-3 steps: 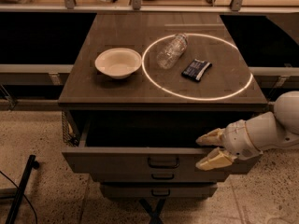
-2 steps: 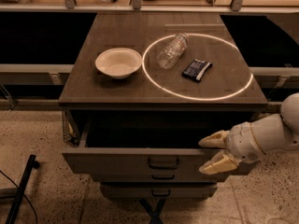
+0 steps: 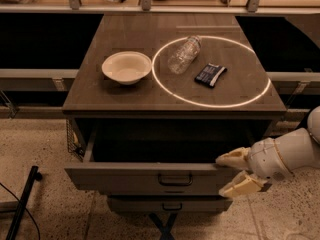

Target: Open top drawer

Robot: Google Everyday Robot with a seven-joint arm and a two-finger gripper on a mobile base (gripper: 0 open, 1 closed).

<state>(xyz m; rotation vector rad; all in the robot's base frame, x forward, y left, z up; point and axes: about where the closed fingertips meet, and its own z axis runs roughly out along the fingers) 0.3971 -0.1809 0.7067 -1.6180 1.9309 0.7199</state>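
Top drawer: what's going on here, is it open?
Yes. The top drawer is pulled well out of the cabinet, its inside dark. The robot's gripper is at the right end of the drawer front, fingers spread, one at the top edge and one lower, away from the handle. I can't tell whether it is gripping the panel. On top sit a bowl, a lying plastic bottle and a dark packet.

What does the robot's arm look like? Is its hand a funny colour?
The arm is smooth, rounded and pale grey-white, like a fat tube with a thin ring line near the wrist. Its gripper, by the right end of the grey-beige top drawer, has two cream-yellow, wedge-shaped fingers. No cables show.
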